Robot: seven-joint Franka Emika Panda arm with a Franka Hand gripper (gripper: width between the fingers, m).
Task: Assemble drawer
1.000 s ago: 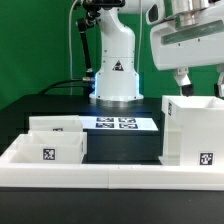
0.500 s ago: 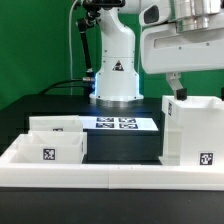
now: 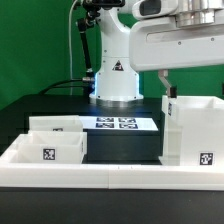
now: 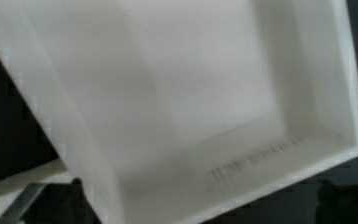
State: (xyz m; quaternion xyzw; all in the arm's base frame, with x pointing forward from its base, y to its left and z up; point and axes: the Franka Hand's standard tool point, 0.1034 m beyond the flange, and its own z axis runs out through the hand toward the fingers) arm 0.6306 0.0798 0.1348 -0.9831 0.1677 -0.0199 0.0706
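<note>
The drawer's tall white shell (image 3: 192,132) stands at the exterior view's right, with a tag low on its front. It fills the wrist view (image 4: 176,100), seen close and tilted. Two small open-topped white trays sit at the exterior view's left, one in front (image 3: 47,149) with a tag and one behind it (image 3: 55,124). My gripper (image 3: 193,85) hangs just above the shell's top edge, apart from it. Its jaws stand wide apart and hold nothing. One finger (image 3: 166,82) shows by the shell's left top corner. The other finger is at the frame's edge.
The marker board (image 3: 115,124) lies flat behind bare black table top in the middle. A long low white rail (image 3: 110,176) runs along the table's front. The arm's white base (image 3: 115,78) stands at the back, before a green backdrop.
My gripper has moved toward the exterior view's left over the shell's top, still open. The shell and both trays have not moved.
</note>
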